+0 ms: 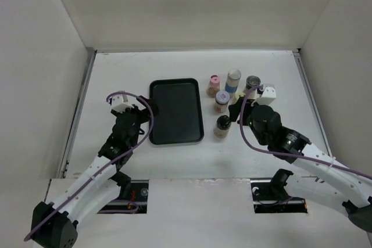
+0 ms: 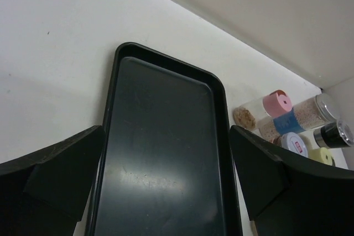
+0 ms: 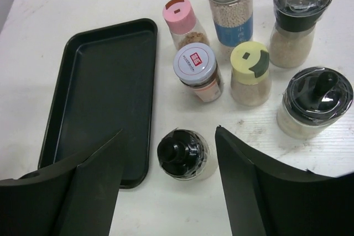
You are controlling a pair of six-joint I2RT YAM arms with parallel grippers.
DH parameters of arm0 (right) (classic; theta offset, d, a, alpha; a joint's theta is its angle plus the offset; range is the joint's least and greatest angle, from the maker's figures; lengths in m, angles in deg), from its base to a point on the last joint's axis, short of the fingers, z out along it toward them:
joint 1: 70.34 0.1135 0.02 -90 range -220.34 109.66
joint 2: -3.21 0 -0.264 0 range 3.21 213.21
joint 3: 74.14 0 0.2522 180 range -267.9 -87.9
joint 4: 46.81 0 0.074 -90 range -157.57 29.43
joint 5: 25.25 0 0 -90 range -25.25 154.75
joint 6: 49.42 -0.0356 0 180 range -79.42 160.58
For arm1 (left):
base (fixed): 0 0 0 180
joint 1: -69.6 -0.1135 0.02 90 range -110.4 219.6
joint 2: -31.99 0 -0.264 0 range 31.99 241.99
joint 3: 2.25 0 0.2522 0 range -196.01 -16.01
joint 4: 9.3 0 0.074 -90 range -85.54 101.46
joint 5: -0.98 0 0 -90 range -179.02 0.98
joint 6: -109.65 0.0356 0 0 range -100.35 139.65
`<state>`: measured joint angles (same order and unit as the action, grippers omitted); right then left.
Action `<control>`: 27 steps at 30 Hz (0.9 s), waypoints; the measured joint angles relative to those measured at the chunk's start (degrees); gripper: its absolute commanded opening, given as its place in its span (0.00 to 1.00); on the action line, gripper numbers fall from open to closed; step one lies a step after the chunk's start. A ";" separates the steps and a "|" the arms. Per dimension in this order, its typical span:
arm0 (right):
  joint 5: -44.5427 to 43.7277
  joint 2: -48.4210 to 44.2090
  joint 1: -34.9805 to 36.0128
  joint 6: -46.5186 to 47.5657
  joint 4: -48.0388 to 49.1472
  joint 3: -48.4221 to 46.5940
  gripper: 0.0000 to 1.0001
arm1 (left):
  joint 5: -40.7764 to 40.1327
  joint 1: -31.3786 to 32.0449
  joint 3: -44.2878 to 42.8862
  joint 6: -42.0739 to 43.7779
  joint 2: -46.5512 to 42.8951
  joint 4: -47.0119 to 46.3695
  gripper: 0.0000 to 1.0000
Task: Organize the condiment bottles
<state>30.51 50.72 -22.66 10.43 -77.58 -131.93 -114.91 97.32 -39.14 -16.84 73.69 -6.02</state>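
So all seven condiment bottles sit in a loose cluster on the white table [image 1: 116, 74], just right of the black tray [image 1: 176, 111], and none of them are in the tray.

Back row, left to right: the pink-lidded bottle [image 3: 182, 20], the tall bottle with the blue label [image 3: 229, 6] and a dark-topped grinder [image 3: 298, 17]. In front of those are the jar with the silver lid [image 3: 196, 70], which has a red label on top, and the yellow-capped bottle [image 3: 250, 73], standing close side by side. A second grinder [image 3: 315, 103] stands off to the right; from above it's hidden under the arm. The little black-capped bottle [image 3: 182, 155] stands alone at the front, near the tray's right rim but not touching it.

The right gripper [image 3: 168, 136] hangs over that front bottle with its fingers spread wide, one on each side and clear of it, gripping nothing. From above, that arm covers part of the cluster.

The left gripper [image 1: 145, 108] is at the tray's left rim near the far corner, also spread apart with nothing in it. On its wrist cam the tray fills the gap between the two fingers, and I can't tell whether they touch the rim
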 measured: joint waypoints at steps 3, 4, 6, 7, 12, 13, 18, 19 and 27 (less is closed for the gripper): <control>0.02 -0.07 0.00 0.81 0.50 0.00 0.51 | 0.37 0.02 1.86 0.11 -3.30 -0.85 1.00; 0.09 -0.07 0.00 1.05 0.50 -0.02 0.31 | 0.44 0.02 2.23 0.24 -4.31 -1.40 1.00; 0.39 -0.07 0.00 1.70 0.24 -0.07 0.04 | 0.42 -0.11 2.78 0.33 -5.79 -2.60 1.00; 0.44 -0.02 0.00 1.77 0.00 -0.15 0.02 | 0.39 -0.26 2.99 0.31 -6.25 -3.10 1.00; 0.39 2.29 0.04 1.18 -4.15 -2.40 0.29 | -1.18 -2.51 6.12 -0.50 -10.73 -3.76 1.00; 0.39 2.86 0.04 1.05 -4.98 -2.64 0.42 | -1.55 -3.23 6.69 -0.98 -11.76 -3.43 1.00; 0.90 4.37 0.26 0.57 -7.82 -2.62 0.71 | -2.05 -6.45 7.23 -4.00 -11.93 -2.49 1.00; 1.29 4.76 0.39 0.57 -7.96 -2.62 0.72 | -1.97 -7.15 7.30 -4.79 -11.47 -2.16 1.00; 5.44 9.88 1.31 0.59 -7.74 -2.49 0.82 | -1.68 -8.98 8.68 -8.13 -10.25 -0.72 1.00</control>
<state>35.95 60.60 -21.34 11.02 -85.32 -134.42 -116.60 88.34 -30.47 -24.97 63.44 -6.74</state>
